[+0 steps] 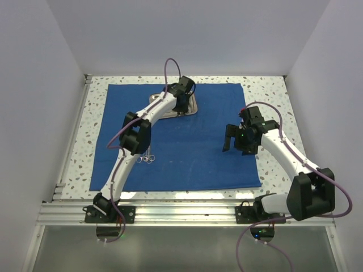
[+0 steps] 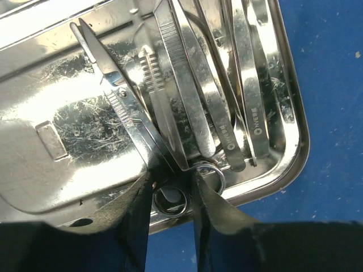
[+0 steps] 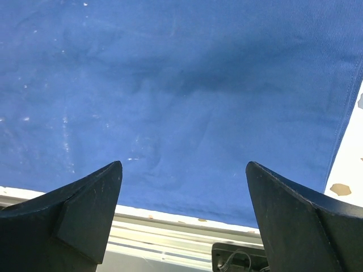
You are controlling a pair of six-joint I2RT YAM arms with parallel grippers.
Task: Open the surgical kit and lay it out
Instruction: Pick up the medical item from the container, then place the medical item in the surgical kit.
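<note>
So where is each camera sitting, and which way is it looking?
Top camera: fixed above and behind the arms, looking down on the large royal-blue cloth; both arms show.
Left wrist camera: on the left arm, looking down into the shiny rectangular steel tray of slim silver instruments; the left fingers show.
Right wrist camera: on the right arm, looking over bare cloth towards the table's near edge; the right fingers show, wide apart.
Shared: top and left wrist views both show the tray.

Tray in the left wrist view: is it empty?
No, tweezers and scissors lie in the tray, with more slim silver tools beside them.
</note>
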